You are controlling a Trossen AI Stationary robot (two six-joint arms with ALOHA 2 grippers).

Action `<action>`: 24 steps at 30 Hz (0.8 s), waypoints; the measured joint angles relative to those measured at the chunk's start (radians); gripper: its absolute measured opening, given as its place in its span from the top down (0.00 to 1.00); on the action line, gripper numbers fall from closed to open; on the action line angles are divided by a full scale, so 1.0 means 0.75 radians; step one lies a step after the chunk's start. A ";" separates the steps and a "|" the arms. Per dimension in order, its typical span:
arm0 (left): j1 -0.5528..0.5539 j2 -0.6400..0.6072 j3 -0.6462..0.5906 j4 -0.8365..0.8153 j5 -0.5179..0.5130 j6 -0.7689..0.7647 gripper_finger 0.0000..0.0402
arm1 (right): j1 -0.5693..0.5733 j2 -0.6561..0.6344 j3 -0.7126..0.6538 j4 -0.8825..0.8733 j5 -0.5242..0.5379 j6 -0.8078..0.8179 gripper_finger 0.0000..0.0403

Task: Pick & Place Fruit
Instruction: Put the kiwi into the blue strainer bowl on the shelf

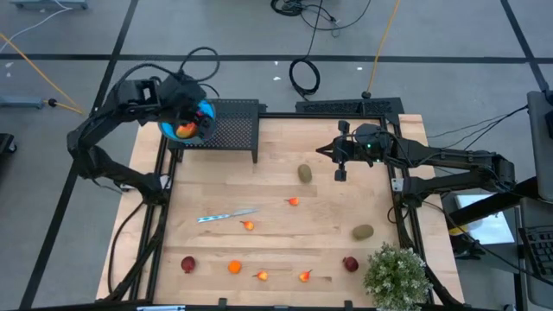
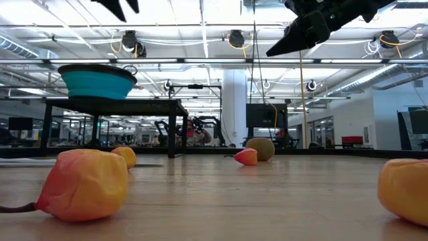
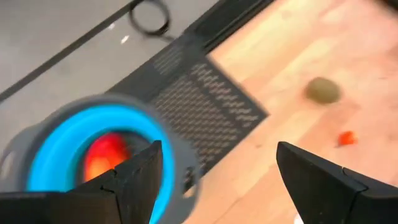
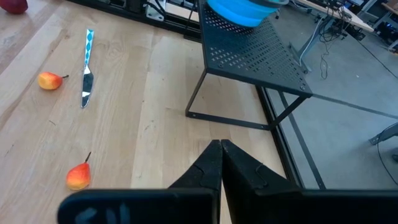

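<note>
The round blue bowl (image 1: pixel 204 115) (image 3: pixel 62 143) stands on a black mesh rack (image 1: pixel 232 123) at the table's far left corner, with the larger orange-red fruit (image 1: pixel 184 130) (image 3: pixel 104 155) inside it. My left gripper (image 1: pixel 192 111) (image 3: pixel 217 149) hovers open above the bowl. My right gripper (image 1: pixel 340 173) (image 4: pixel 221 155) is shut and raised over the far right of the table, near a kiwi (image 1: pixel 305 174). A second kiwi (image 1: pixel 363 231), two dark red fruits (image 1: pixel 188 263) (image 1: pixel 350 263) and several small orange ones (image 1: pixel 294 201) (image 1: pixel 249 225) (image 1: pixel 234 267) lie on the wood.
A slim silver knife (image 1: pixel 226 215) (image 4: pixel 87 68) lies left of the table's centre. A potted plant (image 1: pixel 397 276) stands at the near right corner. The rack's legs (image 4: pixel 196 93) stand on the far left of the table. The black frame rail (image 1: pixel 162 186) runs along the table's edges.
</note>
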 joint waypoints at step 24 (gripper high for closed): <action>-0.287 0.000 -0.010 0.179 0.011 0.052 0.78 | 0.001 0.000 0.000 -0.002 -0.001 0.002 1.00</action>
